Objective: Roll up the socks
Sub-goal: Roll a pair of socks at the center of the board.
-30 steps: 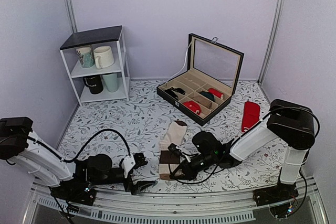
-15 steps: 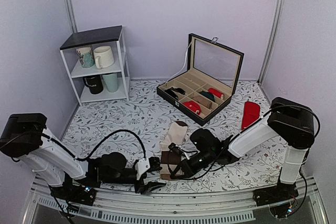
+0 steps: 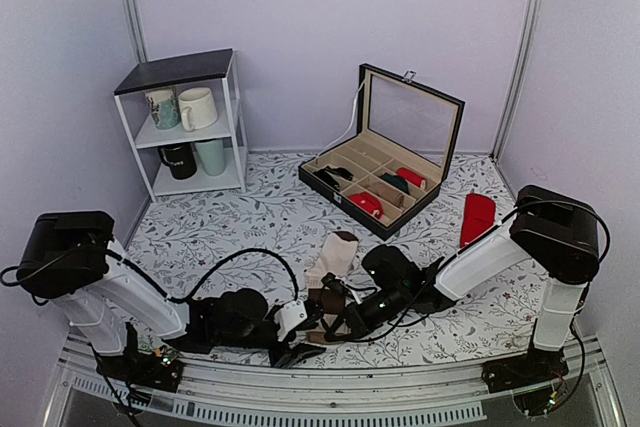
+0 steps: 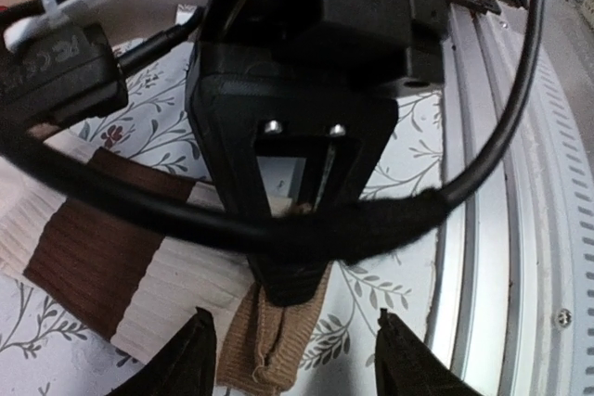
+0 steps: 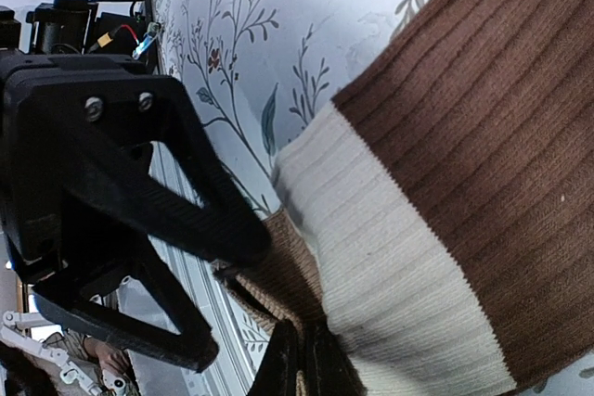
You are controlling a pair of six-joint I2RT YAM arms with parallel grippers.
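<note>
The left arm (image 3: 140, 299) lies low, stretched toward the near end of the socks (image 3: 333, 255). The left gripper (image 3: 303, 349) sits just short of that end, jaws part open. The right arm (image 3: 480, 257) reaches low to the same end. The right gripper (image 3: 335, 323) pinches the tan cuff there, facing the left gripper.

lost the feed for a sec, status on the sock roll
Left gripper open, at the tan end. Right gripper shut on tan end of socks, rest lying on table. Black cable crosses the left wrist view.
</note>
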